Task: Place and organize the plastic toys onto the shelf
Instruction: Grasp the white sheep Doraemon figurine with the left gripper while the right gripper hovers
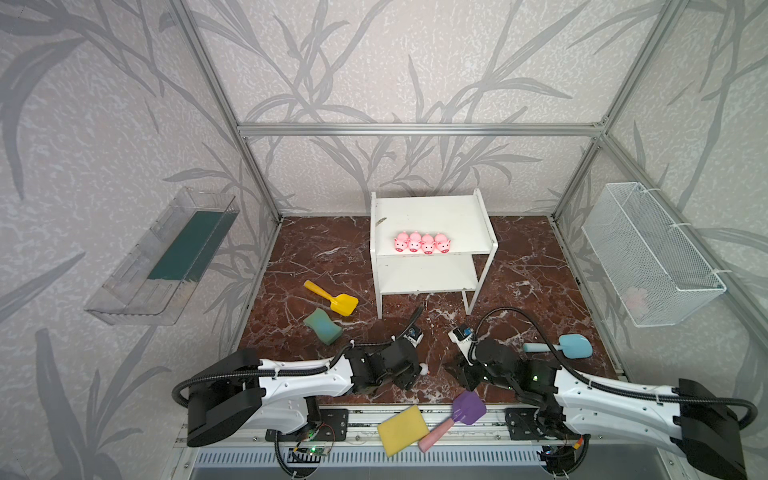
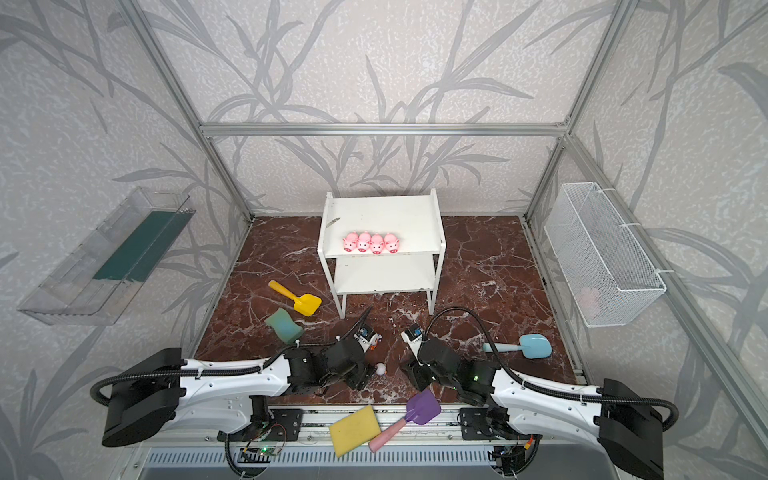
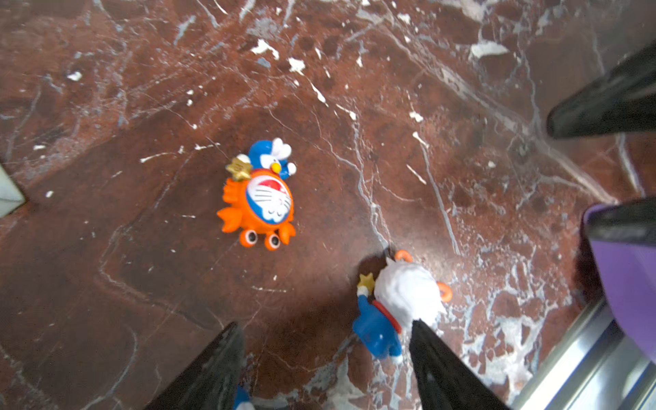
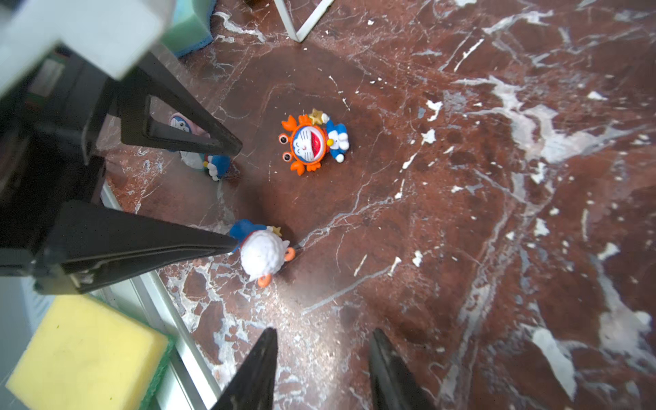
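**A:** How many pigs, and where do they sit from the grippers?

**B:** There are four pigs (image 1: 422,242). They stand side by side at the front edge of the upper board of the shelf (image 1: 432,212), well beyond both grippers.

**A:** And the small figures?

**B:** Two show plainly. An orange crab figure (image 3: 261,202) lies ahead of the left gripper (image 3: 324,324), apart from its fingers. A white-headed figure (image 3: 401,305) in blue lies just ahead of one of those fingertips. In the right wrist view a pink figure (image 4: 181,122) peeks out behind a left finger. Whether the blue-and-white bit beside it is a separate figure cannot be told.

**A:** The jaws?

**B:** The left gripper's jaws stand wide apart and clamp nothing. The right gripper (image 4: 324,332) is also parted, with the crab ahead of it.

**A:** What else is there?

**B:** There are three shovels. A yellow shovel (image 1: 332,300) lies beyond the left gripper, a blue shovel (image 1: 561,347) lies beside the right arm, and a purple shovel (image 1: 461,411) lies just behind the right gripper on the front rail (image 1: 490,419). There are two sponges: a green sponge (image 1: 323,326) near the yellow shovel and a yellow sponge (image 1: 402,430) beside the purple one.

**A:** The surface and the room?

**B:** The surface is a red-brown marble floor (image 1: 519,270) with white veins. The walls (image 1: 415,62) are grey with a leaf pattern, set in a metal frame (image 1: 415,129). One clear tray (image 1: 162,257) hangs on the left gripper's side and one wire basket (image 1: 652,253) on the right gripper's side.
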### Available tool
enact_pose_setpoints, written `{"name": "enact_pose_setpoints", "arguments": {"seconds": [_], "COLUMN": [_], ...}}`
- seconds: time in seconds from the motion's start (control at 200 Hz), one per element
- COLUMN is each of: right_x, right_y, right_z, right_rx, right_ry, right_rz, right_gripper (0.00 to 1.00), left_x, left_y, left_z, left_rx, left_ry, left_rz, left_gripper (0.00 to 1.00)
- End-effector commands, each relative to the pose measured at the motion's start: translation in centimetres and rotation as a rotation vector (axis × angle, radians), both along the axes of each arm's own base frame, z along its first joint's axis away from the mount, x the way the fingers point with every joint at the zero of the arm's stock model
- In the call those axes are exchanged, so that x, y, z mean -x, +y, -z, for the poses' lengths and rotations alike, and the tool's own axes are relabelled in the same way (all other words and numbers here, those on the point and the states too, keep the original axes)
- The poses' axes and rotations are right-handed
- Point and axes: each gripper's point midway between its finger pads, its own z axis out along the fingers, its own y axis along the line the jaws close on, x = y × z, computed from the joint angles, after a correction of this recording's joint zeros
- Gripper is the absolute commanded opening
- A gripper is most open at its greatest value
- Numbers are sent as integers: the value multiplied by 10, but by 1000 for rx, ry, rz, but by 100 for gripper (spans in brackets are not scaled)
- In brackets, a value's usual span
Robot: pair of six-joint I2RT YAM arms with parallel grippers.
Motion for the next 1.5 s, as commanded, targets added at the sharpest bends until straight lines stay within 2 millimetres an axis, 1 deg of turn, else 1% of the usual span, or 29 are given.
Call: {"name": "enact_pose_setpoints", "arguments": {"seconds": [0.0,0.08,0.185,0.33,0.45,0.65,0.84,1.129,1.214,1.254,1.274,1.429,1.494], "right_x": [2,2,3,3,3,3,4,3,4,4,4,4,4], "right_y": [-18,-24,-30,-33,-34,-34,-34,-35,-35,-35,-35,-35,-35], "right_z": [5,-2,-8,-11,-11,-10,-11,-12,-13,-12,-12,-13,-13], "right_rx": [21,4,-15,-26,-24,-22,-31,-36,-36,-37,-38,-44,-43], "right_ry": [0,-10,-23,-26,-29,-27,-31,-33,-35,-35,-35,-40,-39], "right_rz": [42,64,75,87,90,88,87,90,89,87,89,87,85], "right_gripper": [48,53,58,61,62,62,62,63,63,63,63,63,63], "left_x": [9,11,12,12,13,13,11,15,15,16,16,20,21], "left_y": [-10,-17,-27,-31,-28,-21,-10,-5,-5,-4,-5,-7,-8], "left_z": [-1,1,4,15,24,30,24,27,28,29,29,33,32], "left_rx": [-68,-88,-111,-162,-223,-268,-295,-303,-313,-317,-317,-323,-315], "left_ry": [-15,-44,-82,-100,-109,-123,-145,-107,-100,-92,-88,-65,-59], "left_rz": [143,201,256,284,294,280,241,205,203,205,209,225,228], "left_gripper": [72,68,66,62,58,52,56,56,53,50,47,40,38]}}
